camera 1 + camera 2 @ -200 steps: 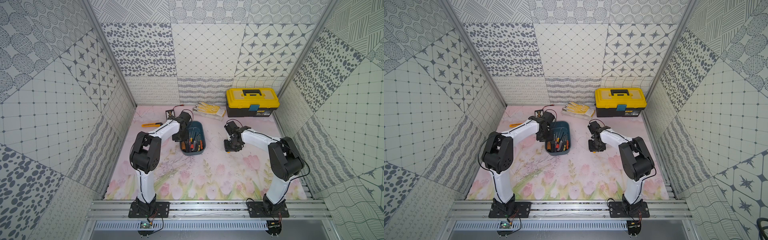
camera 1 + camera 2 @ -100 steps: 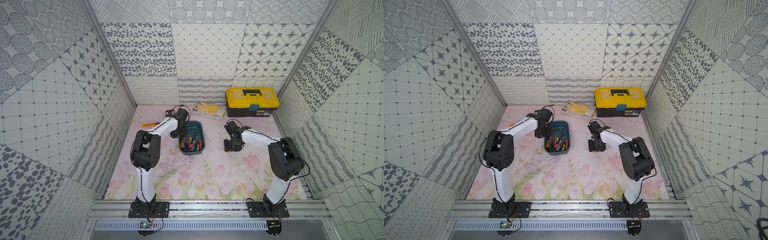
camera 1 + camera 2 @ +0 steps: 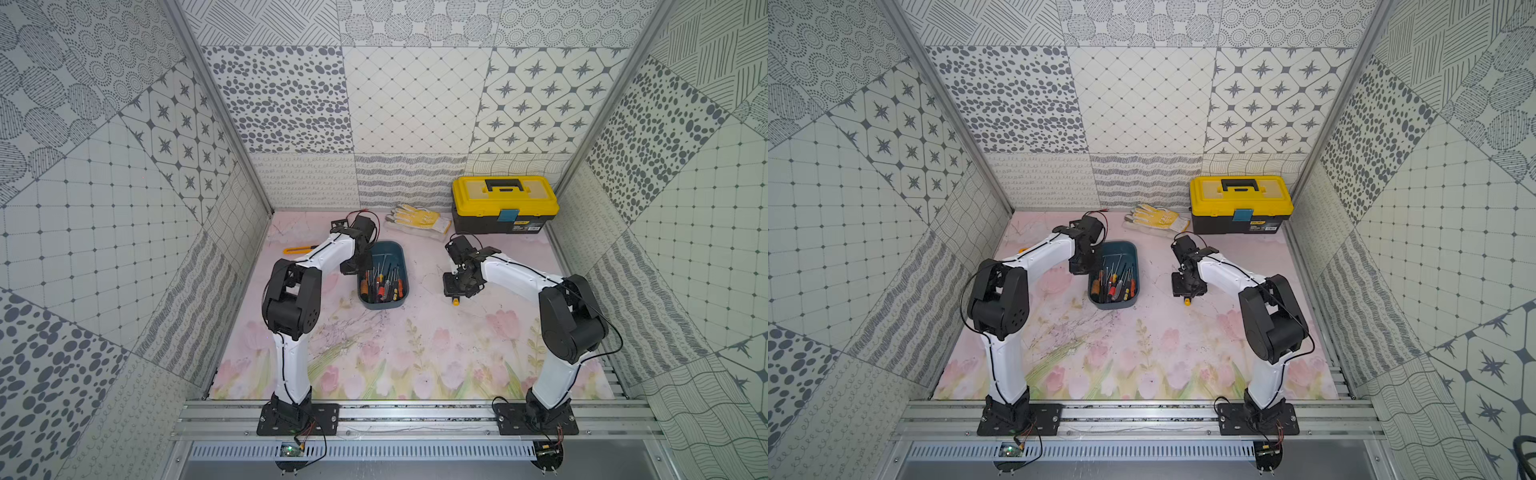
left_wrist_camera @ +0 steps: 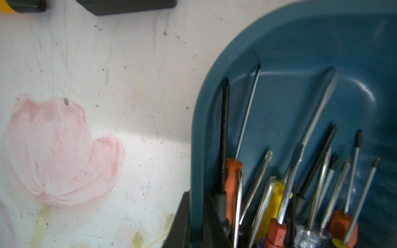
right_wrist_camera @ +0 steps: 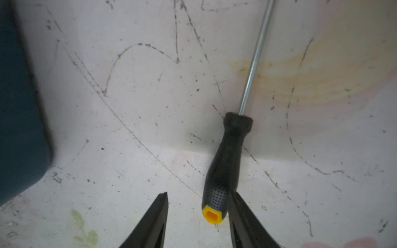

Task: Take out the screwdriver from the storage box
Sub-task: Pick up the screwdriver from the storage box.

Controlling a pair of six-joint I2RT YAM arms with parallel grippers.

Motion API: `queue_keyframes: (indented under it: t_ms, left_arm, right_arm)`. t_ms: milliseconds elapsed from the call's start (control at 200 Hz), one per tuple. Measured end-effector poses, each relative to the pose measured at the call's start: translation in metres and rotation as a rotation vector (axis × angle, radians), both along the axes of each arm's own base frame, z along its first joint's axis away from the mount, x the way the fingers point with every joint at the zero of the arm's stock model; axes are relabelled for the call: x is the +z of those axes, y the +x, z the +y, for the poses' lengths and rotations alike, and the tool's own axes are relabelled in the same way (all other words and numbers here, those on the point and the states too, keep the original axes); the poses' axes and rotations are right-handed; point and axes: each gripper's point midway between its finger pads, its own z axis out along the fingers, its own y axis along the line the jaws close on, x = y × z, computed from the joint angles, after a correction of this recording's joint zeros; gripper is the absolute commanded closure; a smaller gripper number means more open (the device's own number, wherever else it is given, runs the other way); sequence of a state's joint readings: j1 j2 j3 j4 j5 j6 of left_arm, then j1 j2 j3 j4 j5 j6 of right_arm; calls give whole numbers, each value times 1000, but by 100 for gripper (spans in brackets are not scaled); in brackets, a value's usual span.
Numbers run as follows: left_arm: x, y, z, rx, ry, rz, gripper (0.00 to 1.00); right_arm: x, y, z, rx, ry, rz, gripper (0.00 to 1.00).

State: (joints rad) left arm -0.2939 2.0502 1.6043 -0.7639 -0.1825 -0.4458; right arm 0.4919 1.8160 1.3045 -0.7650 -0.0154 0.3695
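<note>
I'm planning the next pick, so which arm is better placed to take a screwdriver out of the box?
Probably the right: the right gripper is open beside the box, above a screwdriver lying on the table. The left gripper is shut on the box rim, likely steadying it.

the left gripper eases a little outward from over the shallow, dark teal-blue plastic storage box and settles at its left rim, the wrist above it swinging toward the back wall. its jaws, standing apart a second ago, now clamp that rim's wall between them.
</note>
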Motion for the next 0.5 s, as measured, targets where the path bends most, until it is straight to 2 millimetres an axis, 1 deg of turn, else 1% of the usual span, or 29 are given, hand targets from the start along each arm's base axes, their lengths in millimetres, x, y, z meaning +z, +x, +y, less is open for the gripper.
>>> queue_keyframes:
  t_ms: [60,120,255,330,380,430,500]
  left_arm:
    - [0,0,0,2,-4,-4,100]
    - [1,0,0,6,-10,-12,100]
    - [3,-4,1,21,-20,-24,100]
    - [4,-7,2,26,-28,-28,100]
    - [6,-8,2,32,-34,-33,100]
    - [7,-10,3,36,-40,-39,100]
    - [10,-12,3,43,-49,-49,100]
  right_arm:
    - [13,5,12,22,25,-26,52]
    - [31,10,27,52,65,-61,53]
    - [81,21,71,135,182,-152,53]
    - [110,22,95,183,238,-194,54]
    - [125,21,111,214,272,-214,54]
    - [135,18,126,244,303,-224,54]
    - [134,12,144,275,329,-207,54]
